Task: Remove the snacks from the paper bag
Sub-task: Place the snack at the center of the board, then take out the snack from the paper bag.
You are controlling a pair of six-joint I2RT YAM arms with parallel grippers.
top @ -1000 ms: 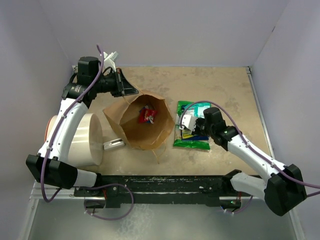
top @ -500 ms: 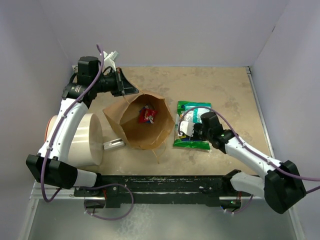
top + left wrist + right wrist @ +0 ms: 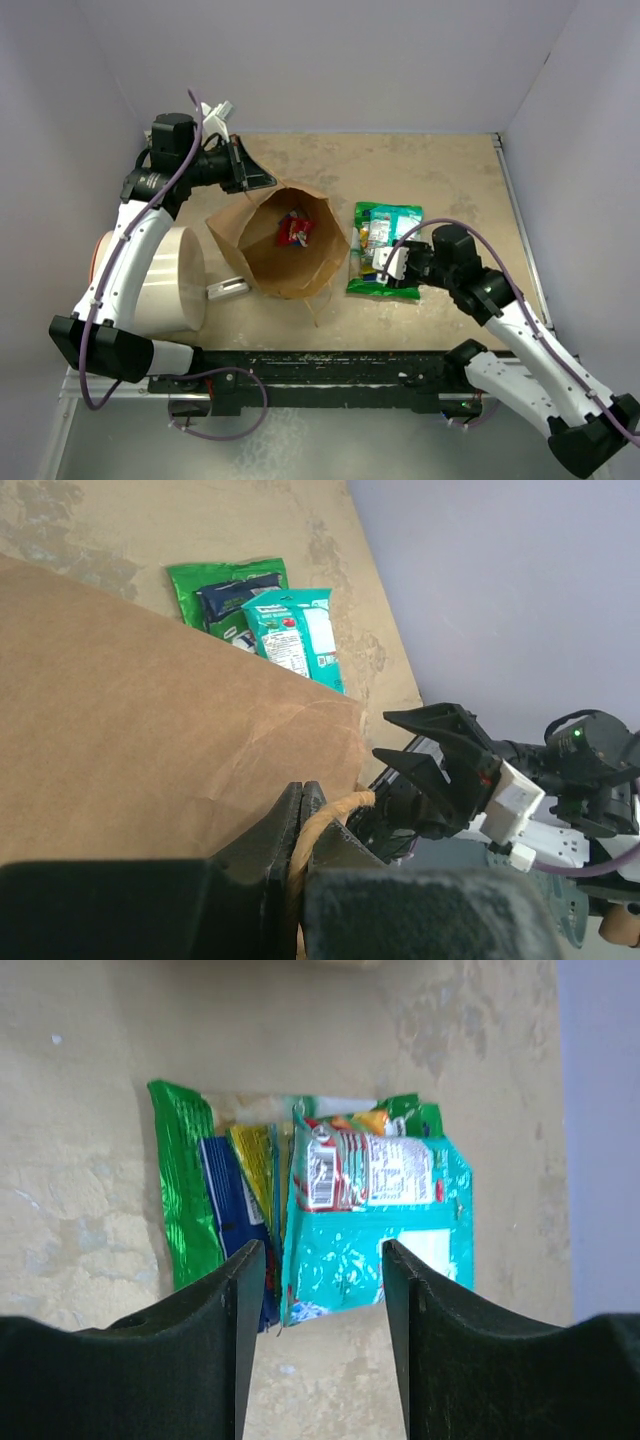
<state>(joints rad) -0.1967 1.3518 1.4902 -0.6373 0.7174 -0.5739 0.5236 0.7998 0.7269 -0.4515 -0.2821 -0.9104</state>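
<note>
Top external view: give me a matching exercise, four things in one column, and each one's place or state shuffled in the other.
1. red packet
2. teal packet
3. left tool
4. right tool

A. open, holding nothing
B. inside the paper bag
C. shut on the bag's handle
D. lying on the green packet, outside the bag

Pairs: 1-B, 2-D, 3-C, 4-A.

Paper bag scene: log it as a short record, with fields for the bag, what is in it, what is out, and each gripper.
bag: paper bag, mouth open
inside: red packet at the bottom
out: green packet, blue packet, yellow packet, teal packet, stacked right of the bag
left gripper: shut on the bag's handle
right gripper: open, over the stack
</note>
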